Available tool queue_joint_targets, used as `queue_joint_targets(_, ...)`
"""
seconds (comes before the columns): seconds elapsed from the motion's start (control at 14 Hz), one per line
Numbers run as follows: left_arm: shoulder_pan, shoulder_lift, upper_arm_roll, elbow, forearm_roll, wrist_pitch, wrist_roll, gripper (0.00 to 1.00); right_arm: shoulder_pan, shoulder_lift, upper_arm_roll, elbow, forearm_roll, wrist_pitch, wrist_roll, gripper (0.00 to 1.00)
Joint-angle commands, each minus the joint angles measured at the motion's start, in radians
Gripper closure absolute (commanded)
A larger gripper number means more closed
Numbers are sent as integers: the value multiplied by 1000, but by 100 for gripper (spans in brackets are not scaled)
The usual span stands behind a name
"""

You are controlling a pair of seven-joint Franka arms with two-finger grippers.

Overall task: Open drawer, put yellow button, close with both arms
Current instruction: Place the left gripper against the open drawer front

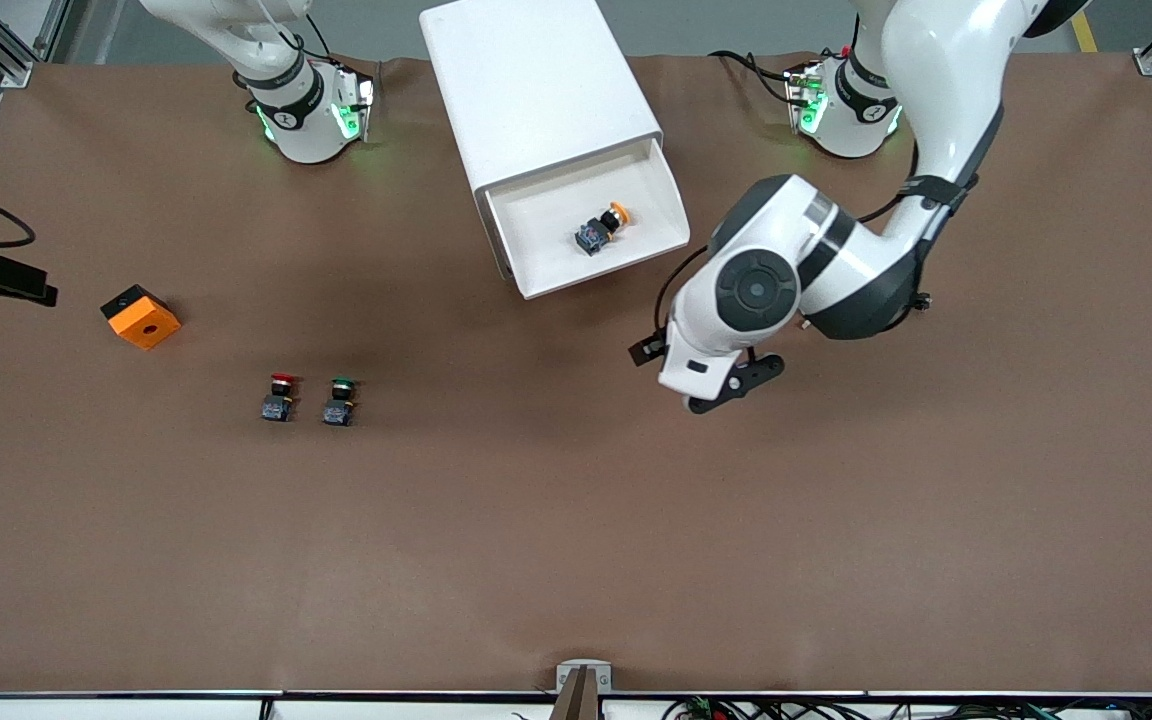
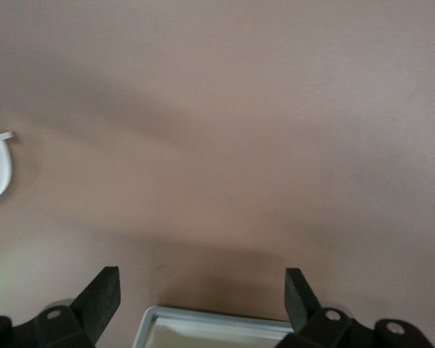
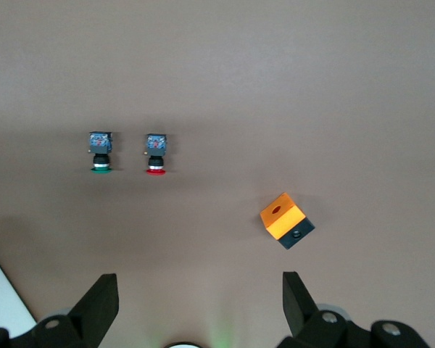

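The yellow button [image 1: 603, 228] lies on its side in the drawer [image 1: 636, 195], its round orange-yellow cap tipped toward the left arm's end of the tabletop and its black-and-blue body pointing the other way. The drawer is pulled out of the white box cabinet [image 1: 536, 85]: a shallow white tray with smooth walls and a raised front lip, standing at a slant on the tabletop [image 1: 576, 540].

The left arm comes down from its base and bends sharply at a bulky white joint with a dark round cap. The left gripper [image 2: 203, 297] hangs over the bare tabletop just beside the drawer's front corner, toward the front camera. Its black jaws are spread wide with nothing between them; the left wrist view shows the drawer's pale rim [image 2: 217, 317] just beneath them.

The right arm reaches out from its base, only its lower white links and black gripper showing in the front view. The right gripper [image 3: 200, 299] is also released, its jaws wide apart and empty, looking down on the brown tabletop.

Toward the right arm's end, nearer the front camera than the cabinet, two small buttons stand side by side: the red-capped button [image 1: 279, 397] and the green-capped button [image 1: 340, 400], each on a dark blue-black body. Well apart from them lies an orange block [image 1: 140, 316], boxy, with a round hole in its top and a black end.

The tabletop is a matte brown sheet with faint creases.
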State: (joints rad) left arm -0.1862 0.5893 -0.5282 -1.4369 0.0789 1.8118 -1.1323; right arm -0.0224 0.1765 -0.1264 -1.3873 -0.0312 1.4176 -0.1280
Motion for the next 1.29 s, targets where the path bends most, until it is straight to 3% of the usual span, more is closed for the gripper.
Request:
queue_joint_targets(0.0,8,-8,-12,-11,18,24,-3,0,-19,0,27,22,-74,-17,-12,0)
queue_joint_targets(0.29,10,-22,-47,-33,28,111,17,0,-16,0,28,76,-84,-16,-4,0)
queue_joint_targets(0.5,8,-97,-50,-103,27,214,17,0,-16,-3,31,82,-65,-49,7,0)
queue_joint_targets(0.71,5,-169,-73,-251,51,363,19,0,-30,-21,24,82,20,-98,65,0)
queue_joint_targets(0.86,2,-198,-82,-333,81,453,17,0,-86,-51,25,80,138,-98,119,0)
queue_joint_targets(1.07,-16,-195,-92,-376,87,452,13,0,-82,-86,31,79,133,-95,110,0)
queue_joint_targets(1.21,-24,-198,-93,-401,99,451,11,0,-61,-107,41,73,76,-98,107,0)
